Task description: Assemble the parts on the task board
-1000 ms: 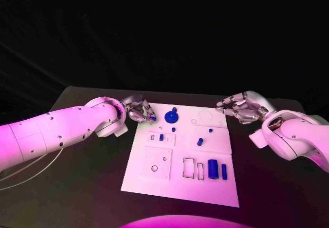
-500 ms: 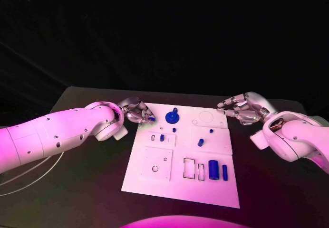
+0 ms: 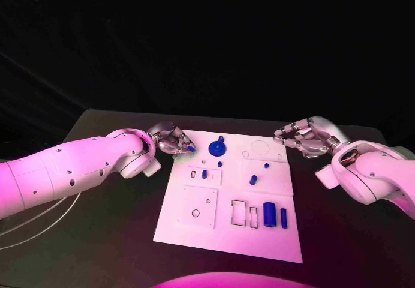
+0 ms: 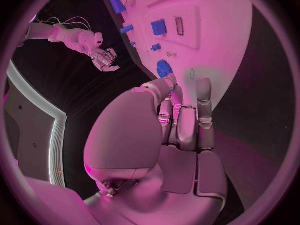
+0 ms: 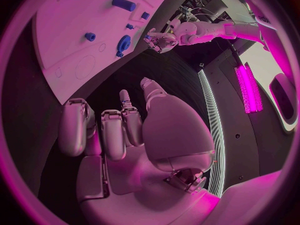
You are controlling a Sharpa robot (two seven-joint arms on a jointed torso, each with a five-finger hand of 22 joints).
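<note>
1. Little had moved since the earlier frames: the left arm had barely shifted at the task board (image 3: pixel 229 195), and its left hand (image 3: pixel 176 141) had stayed at the board's far left corner.
2. That left hand had its fingers curled together over the corner; a small blue piece (image 3: pixel 191 149) showed at its fingertips, though whether it was pinched could not be told.
3. Just beside that hand, on the board, lay the round blue part (image 3: pixel 217 147) with its small tab.
4. Nearer the board's middle stood a short blue peg (image 3: pixel 204 174) in a rectangular outline, and another blue peg (image 3: pixel 252 179) lay tilted toward the right edge.
5. Two blue bars (image 3: pixel 269 214) lay flat side by side near the board's near right corner, beside empty rectangular slots (image 3: pixel 238 212).
6. The right hand (image 3: pixel 304 140) hovered off the board's far right corner, fingers curled inward and holding nothing, clear of the board.
7. The board itself lay on the black table (image 3: pixel 104 210).
</note>
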